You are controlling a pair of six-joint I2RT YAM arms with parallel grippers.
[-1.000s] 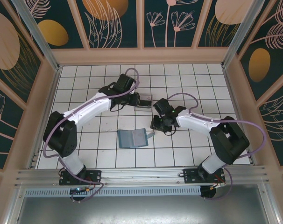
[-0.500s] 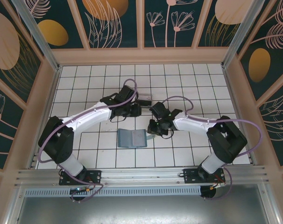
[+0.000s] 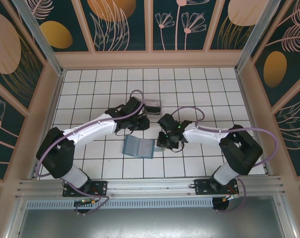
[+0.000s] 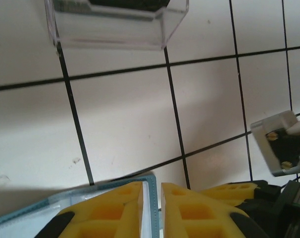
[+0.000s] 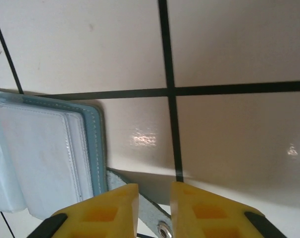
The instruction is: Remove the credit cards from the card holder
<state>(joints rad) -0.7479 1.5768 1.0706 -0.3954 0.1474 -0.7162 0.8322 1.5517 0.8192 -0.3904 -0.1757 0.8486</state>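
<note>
Card holder (image 3: 139,147) lies open a little in from the near edge of the surface (image 3: 204,84), about midway between its side edges. Soft, light and floppy, with slick clear sleeves (image 5: 36,148). I judge it will slide or lift unless pinned, so take the stitched rim or the strap tab (image 5: 142,208), not a sleeve. Credit cards inside: can't make them out; likely thin, stiff and slippery, best taken by an exposed edge. My right fingers (image 5: 105,208) are at the holder's side facing the right edge, slightly spread with the tab between them; pinching or not, cannot tell. My left fingers (image 4: 110,208), nearly pressed together, are well above its far rim. Beyond, toward the far edge, sits a clear box (image 4: 115,25).
</note>
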